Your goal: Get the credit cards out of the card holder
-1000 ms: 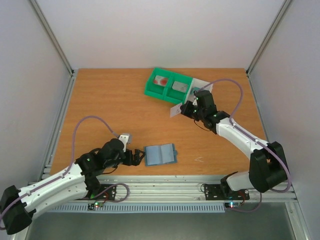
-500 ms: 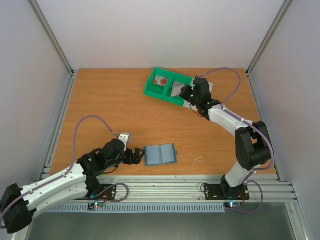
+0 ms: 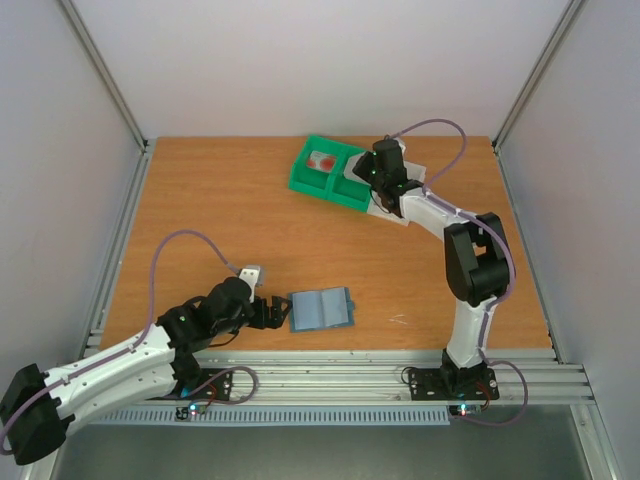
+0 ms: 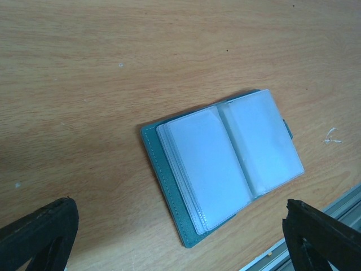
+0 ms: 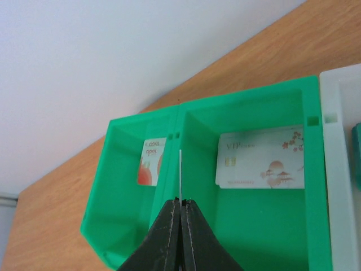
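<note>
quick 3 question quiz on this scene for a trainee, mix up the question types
1. True or false: the holder lies spread open.
2. The right hand hangs over: A) the holder, B) the green tray, C) bare table.
3. How many cards lie in the green tray?

Key
1. True.
2. B.
3. Two: a red-marked card in one compartment and a VIP card in the next.
</note>
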Controlling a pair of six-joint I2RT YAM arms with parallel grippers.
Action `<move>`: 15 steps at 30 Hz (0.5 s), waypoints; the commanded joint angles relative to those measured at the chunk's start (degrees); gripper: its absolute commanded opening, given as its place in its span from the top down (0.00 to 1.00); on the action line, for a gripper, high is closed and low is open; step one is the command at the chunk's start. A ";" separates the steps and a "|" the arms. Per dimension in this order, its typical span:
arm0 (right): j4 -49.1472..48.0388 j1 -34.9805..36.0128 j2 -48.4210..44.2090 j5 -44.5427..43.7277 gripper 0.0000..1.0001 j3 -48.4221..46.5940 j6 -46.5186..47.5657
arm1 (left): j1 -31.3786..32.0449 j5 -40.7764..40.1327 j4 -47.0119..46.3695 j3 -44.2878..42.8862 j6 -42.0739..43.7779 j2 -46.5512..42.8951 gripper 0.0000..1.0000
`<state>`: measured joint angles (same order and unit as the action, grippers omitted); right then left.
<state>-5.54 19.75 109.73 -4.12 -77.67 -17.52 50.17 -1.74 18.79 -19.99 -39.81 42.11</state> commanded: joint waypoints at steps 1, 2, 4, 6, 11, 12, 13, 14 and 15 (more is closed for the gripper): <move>0.67 -0.67 3.56 -3.40 0.99 -3.98 0.73 | -0.07 0.07 -2.62 -0.58 0.34 -0.32 0.01; 0.98 -0.72 4.34 -3.65 0.99 -4.60 0.78 | -0.07 -0.03 -2.61 -0.50 0.28 -0.53 0.01; 2.49 -0.73 5.60 -4.82 0.99 -5.71 0.09 | -0.07 -0.10 -2.76 -0.26 -0.19 -0.91 0.01; 2.49 -0.76 6.49 -5.43 0.99 -5.91 -1.06 | -0.07 0.10 -3.39 0.10 -1.01 -1.37 0.01; 2.73 -0.89 9.01 -5.53 0.99 -8.20 -1.19 | -0.07 0.68 -4.33 0.09 -1.98 -2.23 0.01; 3.68 -1.12 9.66 -5.31 0.99 -9.08 -1.38 | -0.07 0.42 -3.78 -0.14 -1.94 -2.23 0.01; 4.48 -1.45 10.35 -4.84 0.99 -9.95 -1.83 | -0.07 0.29 -3.17 -0.40 -1.94 -2.20 0.01; 4.91 -1.77 10.94 -4.48 0.99 -10.90 -2.27 | -0.06 0.28 -2.63 -0.86 -1.81 -2.09 0.01; 4.86 -2.01 11.66 -4.18 0.99 -11.19 -2.57 | -0.06 0.29 -2.03 -1.30 -1.73 -1.97 0.01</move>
<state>-1.91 19.09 119.28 -7.27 -85.10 -18.35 50.17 -1.06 17.98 -19.99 -41.32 40.47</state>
